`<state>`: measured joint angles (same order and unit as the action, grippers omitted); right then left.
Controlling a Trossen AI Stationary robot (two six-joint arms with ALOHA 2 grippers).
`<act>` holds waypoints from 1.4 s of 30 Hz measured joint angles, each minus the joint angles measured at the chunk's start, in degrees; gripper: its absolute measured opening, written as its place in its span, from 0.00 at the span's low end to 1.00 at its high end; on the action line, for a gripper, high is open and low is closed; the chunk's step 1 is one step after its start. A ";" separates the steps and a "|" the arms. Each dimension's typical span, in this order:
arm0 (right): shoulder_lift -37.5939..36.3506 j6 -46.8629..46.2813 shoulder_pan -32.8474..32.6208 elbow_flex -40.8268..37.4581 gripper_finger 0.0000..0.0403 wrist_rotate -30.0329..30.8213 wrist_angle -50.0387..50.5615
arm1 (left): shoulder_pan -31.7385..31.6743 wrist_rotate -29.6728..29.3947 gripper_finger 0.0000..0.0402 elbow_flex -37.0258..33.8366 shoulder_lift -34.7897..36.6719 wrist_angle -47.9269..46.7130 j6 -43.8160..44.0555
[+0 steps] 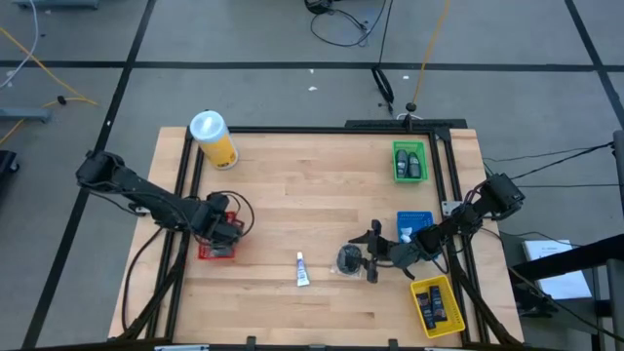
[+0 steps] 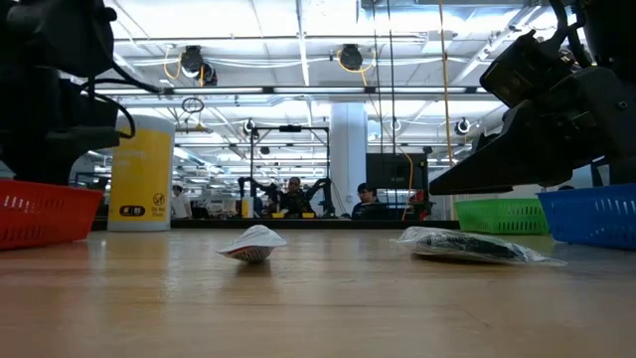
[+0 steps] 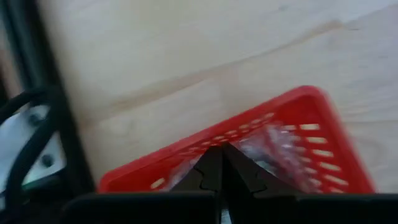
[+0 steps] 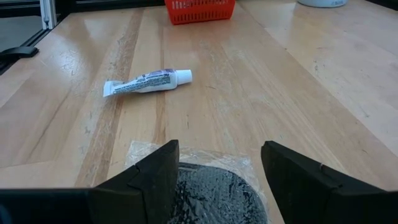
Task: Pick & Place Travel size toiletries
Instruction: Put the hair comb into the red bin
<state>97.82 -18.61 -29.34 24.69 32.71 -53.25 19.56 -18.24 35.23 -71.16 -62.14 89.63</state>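
Observation:
A round dark grey packet in clear wrap lies flat on the wood just right of the table's middle, also in the high view and the low view. My right gripper is open, with one finger on either side of the packet and slightly above it, reaching in from the table's right. A thin white-blue tube lies on its side to the left of the packet. My left gripper is shut and hovers over the red bin at the table's left. Something in clear wrap lies in that bin.
A big yellow canister with a white lid stands at the far left. A green bin holding dark items sits at the far right, a blue bin sits behind my right arm, and a yellow bin with dark items sits at the near right. The middle of the table is bare wood.

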 joint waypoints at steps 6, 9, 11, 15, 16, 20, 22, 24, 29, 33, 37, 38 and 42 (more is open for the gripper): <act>0.00 0.00 0.00 0.00 0.55 0.00 0.00 | 0.11 -0.56 0.00 2.83 0.00 -0.23 -3.51; 0.00 0.39 0.00 0.00 0.55 0.00 -0.02 | 1.49 -3.51 0.02 7.37 0.01 1.03 -6.84; 0.00 2.33 -0.12 0.00 0.55 -1.61 -0.52 | 2.88 -8.21 0.01 9.86 0.02 4.84 -10.98; -0.96 11.02 -1.66 0.26 0.55 -9.17 -6.57 | 5.21 -19.10 0.01 10.50 0.04 26.29 -29.47; -1.66 13.17 -2.32 0.80 0.55 -9.27 -7.12 | 5.58 -20.45 0.02 10.13 0.04 32.30 -35.87; -5.62 18.91 -4.46 3.19 0.55 -7.22 -1.52 | 5.84 -21.62 0.04 7.64 -2.56 55.84 -57.76; -8.17 18.92 -4.29 5.13 0.55 -2.98 4.48 | 5.66 -20.96 0.05 6.20 -4.45 64.52 -65.36; -10.26 17.08 -2.85 7.38 0.57 -0.79 11.69 | 5.23 -19.98 0.05 5.61 -7.18 71.16 -69.34; -10.16 11.13 2.27 12.50 0.66 -9.31 23.78 | 4.04 -17.90 0.05 5.24 -14.32 72.96 -70.81; -6.07 9.45 5.58 14.28 0.74 -16.88 24.79 | 3.15 -17.71 0.05 5.26 -19.57 73.28 -67.47; -4.81 11.79 5.88 15.62 0.78 -17.62 28.82 | 2.46 -17.59 0.05 5.30 -23.57 76.92 -67.06; -5.11 11.42 5.88 16.07 0.78 -17.02 30.94 | 2.32 -17.55 0.05 5.30 -24.38 77.74 -67.07; -9.34 5.60 6.04 15.86 0.76 -13.00 43.36 | 2.15 -15.60 0.05 5.30 -27.51 83.76 -68.16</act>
<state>88.48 -13.01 -23.30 40.55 19.71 -9.89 21.71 -33.84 40.54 -98.67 21.61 21.47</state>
